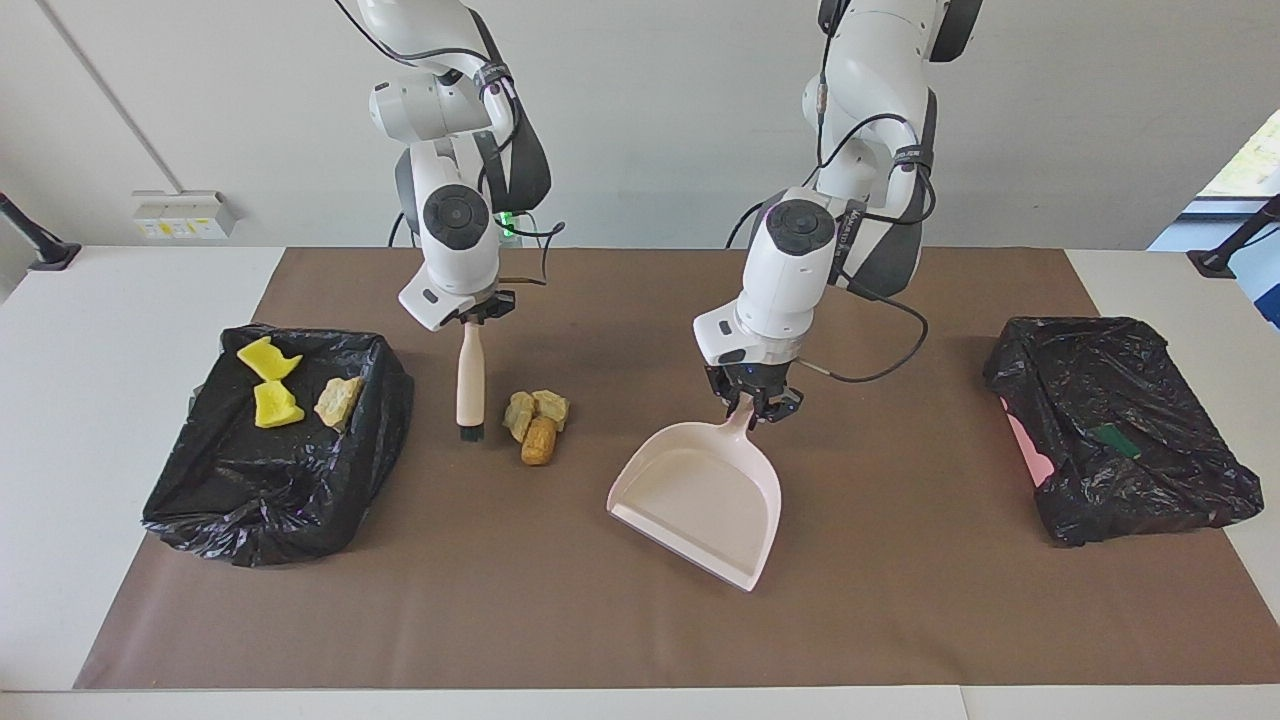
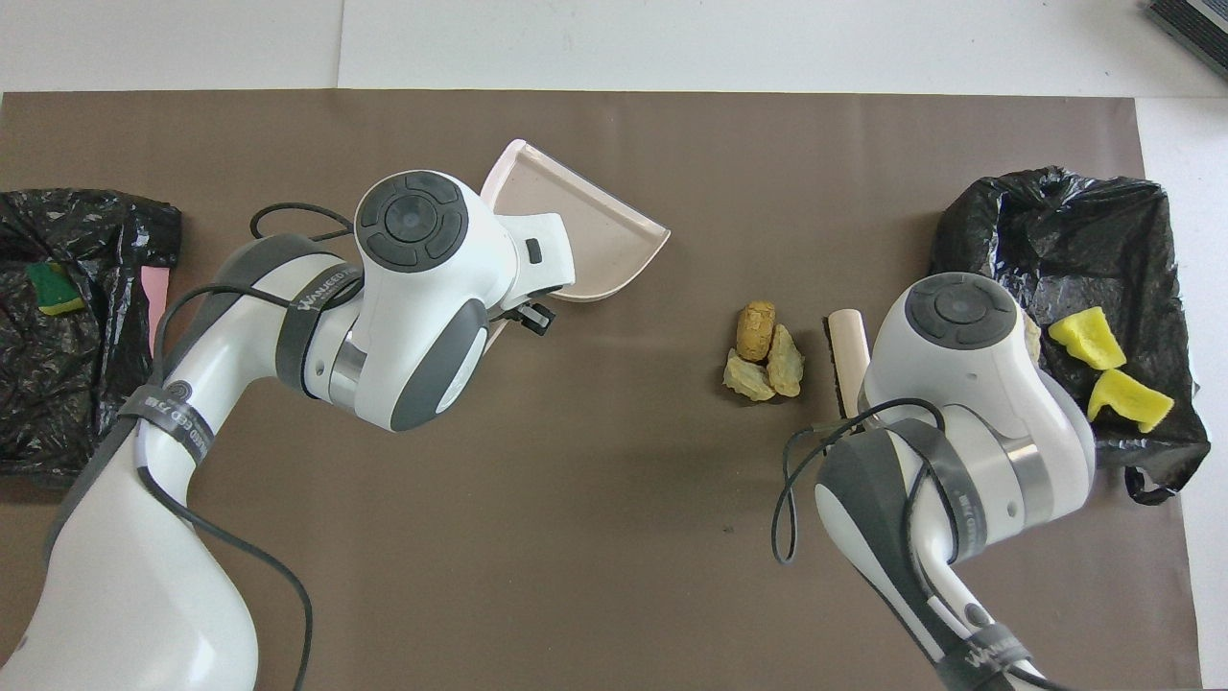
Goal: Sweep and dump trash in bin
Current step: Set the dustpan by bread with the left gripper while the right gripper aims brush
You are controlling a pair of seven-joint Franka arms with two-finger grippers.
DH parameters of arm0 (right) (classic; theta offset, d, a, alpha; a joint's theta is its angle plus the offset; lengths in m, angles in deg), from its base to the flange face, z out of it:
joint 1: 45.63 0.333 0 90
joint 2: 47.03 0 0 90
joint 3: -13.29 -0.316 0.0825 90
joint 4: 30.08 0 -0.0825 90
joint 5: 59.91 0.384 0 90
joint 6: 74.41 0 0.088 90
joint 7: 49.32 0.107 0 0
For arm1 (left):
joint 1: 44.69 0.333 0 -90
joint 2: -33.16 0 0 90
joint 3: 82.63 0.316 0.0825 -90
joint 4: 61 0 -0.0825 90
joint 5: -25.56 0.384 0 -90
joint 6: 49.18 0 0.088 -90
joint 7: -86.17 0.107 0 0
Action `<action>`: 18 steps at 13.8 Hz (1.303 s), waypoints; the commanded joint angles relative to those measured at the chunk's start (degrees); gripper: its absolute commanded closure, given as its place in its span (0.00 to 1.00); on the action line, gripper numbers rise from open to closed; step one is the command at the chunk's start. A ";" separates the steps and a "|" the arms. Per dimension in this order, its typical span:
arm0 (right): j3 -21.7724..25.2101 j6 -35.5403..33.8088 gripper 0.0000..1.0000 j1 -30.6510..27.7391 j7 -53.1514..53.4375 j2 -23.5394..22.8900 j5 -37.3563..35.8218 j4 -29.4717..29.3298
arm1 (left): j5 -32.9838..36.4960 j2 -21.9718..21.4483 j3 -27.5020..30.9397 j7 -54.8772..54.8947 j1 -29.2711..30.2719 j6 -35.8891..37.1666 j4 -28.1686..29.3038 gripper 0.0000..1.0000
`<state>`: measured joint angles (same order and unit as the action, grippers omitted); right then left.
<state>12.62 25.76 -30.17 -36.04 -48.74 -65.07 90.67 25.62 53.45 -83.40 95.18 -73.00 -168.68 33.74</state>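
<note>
Facing view: the left gripper is clamped on the handle of the dustpan, which hangs tilted over the brown mat. The right gripper is closed on the end of the brush, held roughly level with its black bristles down, just beside a heap of three tan chunks on the mat. The heap lies between brush and dustpan, apart from the dustpan. Toward the right arm's end from the heap sits the bin, lined in black plastic, holding two yellow pieces and one more tan chunk.

Overhead view: the heap lies mid-mat, the brush just beside it on the bin's side. The bin shows the yellow pieces; the right arm covers the chunk inside. The dustpan lies farther from the robots than the heap, toward the left arm's end, its handle hidden under the left arm.
</note>
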 commanded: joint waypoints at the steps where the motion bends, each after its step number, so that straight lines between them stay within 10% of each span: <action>1: -0.12 1.34 1.00 -0.08 -0.45 1.45 1.29 1.60 | 0.56 -0.87 -0.28 7.47 1.07 2.16 0.62 1.00; 8: -0.12 1.08 1.00 -0.08 -3.44 1.45 0.94 1.86 | 0.65 -3.07 -0.28 46.03 7.21 5.69 1.14 1.00; 18: -0.21 9.24 1.00 -0.17 -2.91 -5.14 1.02 -0.69 | 1.97 -5.88 -0.46 52.33 4.94 -4.32 13.96 1.00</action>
<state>12.59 33.85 -30.12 -37.59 -52.79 -65.02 91.09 26.67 50.78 -84.30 146.81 -66.23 -169.55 42.46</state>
